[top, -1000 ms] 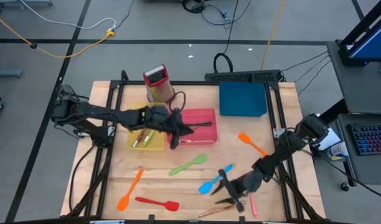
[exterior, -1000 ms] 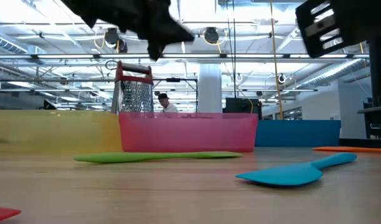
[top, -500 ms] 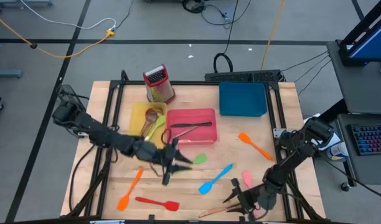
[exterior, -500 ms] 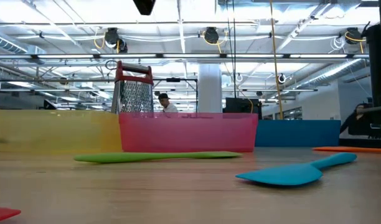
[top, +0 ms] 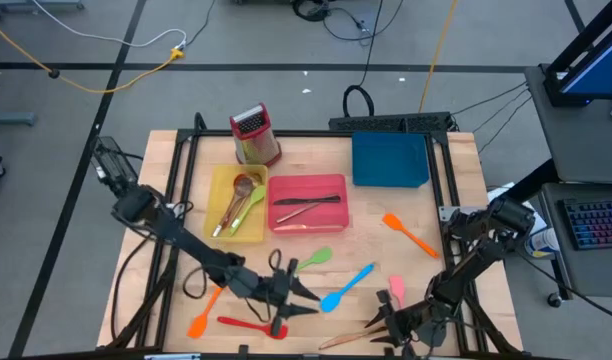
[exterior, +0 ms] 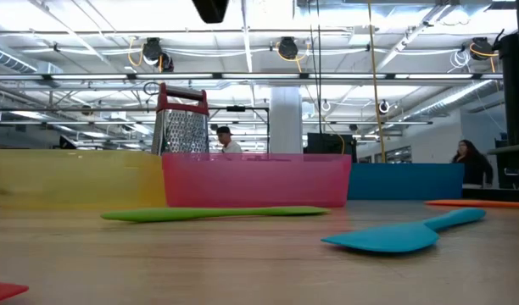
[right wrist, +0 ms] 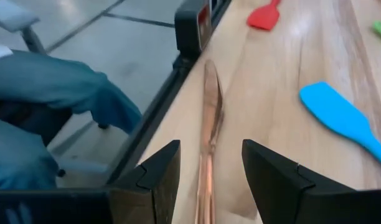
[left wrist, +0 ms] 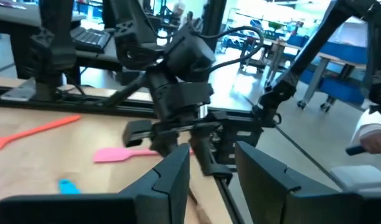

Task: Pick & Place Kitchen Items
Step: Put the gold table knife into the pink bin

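The right gripper [top: 386, 325], fingers spread, hovers at the table's [top: 386, 205] lower edge over the copper-coloured knife [right wrist: 210, 118]. The left gripper [top: 291, 295], fingers parted and empty, sits lower centre between the green spatula [top: 314, 260] and red spatula [top: 254, 325] — the blue spatula's head by its fingertips. Yellow tray [top: 218, 200] holds utensils; pink tray [top: 331, 185] holds dark cutlery.

Red-topped box grater [top: 254, 134] behind yellow tray [top: 222, 229], beside pink tray [top: 331, 187]; blue tray [top: 390, 159] apart.
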Robot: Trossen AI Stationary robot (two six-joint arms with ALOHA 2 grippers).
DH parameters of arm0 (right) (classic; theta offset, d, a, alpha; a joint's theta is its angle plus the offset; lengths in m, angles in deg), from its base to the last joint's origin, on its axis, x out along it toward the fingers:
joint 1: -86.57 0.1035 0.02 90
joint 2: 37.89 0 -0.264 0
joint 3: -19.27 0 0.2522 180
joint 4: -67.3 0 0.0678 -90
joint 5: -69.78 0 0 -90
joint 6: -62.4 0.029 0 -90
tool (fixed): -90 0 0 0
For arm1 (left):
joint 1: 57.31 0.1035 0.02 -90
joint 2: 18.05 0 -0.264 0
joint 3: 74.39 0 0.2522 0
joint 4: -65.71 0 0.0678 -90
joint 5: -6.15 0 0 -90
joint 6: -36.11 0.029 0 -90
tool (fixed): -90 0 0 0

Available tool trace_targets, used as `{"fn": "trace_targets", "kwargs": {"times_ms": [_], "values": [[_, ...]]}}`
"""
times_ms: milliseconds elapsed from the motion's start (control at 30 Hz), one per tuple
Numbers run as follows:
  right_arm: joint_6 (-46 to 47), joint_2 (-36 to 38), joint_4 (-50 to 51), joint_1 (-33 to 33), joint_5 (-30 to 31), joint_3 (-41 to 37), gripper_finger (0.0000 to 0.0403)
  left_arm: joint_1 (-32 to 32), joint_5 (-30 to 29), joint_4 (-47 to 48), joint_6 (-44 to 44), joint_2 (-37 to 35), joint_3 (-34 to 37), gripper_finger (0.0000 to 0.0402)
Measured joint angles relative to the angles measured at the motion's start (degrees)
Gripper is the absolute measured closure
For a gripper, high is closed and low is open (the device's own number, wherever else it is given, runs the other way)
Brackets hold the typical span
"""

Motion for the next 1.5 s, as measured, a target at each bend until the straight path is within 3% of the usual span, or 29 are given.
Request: {"fn": "trace_targets", "kwargs": {"times_ms": [333,467,800,1000,1300,1500], "values": [[0.94,-4.58,-1.29,0.0,1.04,-0.02,0.0236,-0.3,-0.46,1.01,1.99,7.16,-9.36,0.0268],[2.61,-6.52,-1.34,0.0,-1.74,-0.02,0.0236,-0.23,-0.37,0.97,2.19,7.5,-10.29,0.0268],[1.89,-8.96,-1.99,0.04,-0.92,0.07,0.0241,0.16,-0.32,2.96,0.62,7.59,-10.25,0.0268],[0.68,-9.05,-1.89,-0.04,-1.34,0.04,0.0279,0.23,-0.15,2.98,-0.24,7.59,-10.25,0.0268],[-0.53,-9.05,-3.51,-1.22,-1.69,-2.91,0.0368,0.21,-0.15,2.9,-1.09,7.59,-10.25,0.0268],[-2.2,-9.12,-8.09,-2.51,-1.42,-4.65,0.037,0.21,0.24,5.91,-2.66,7.59,-10.23,0.0268]]}}
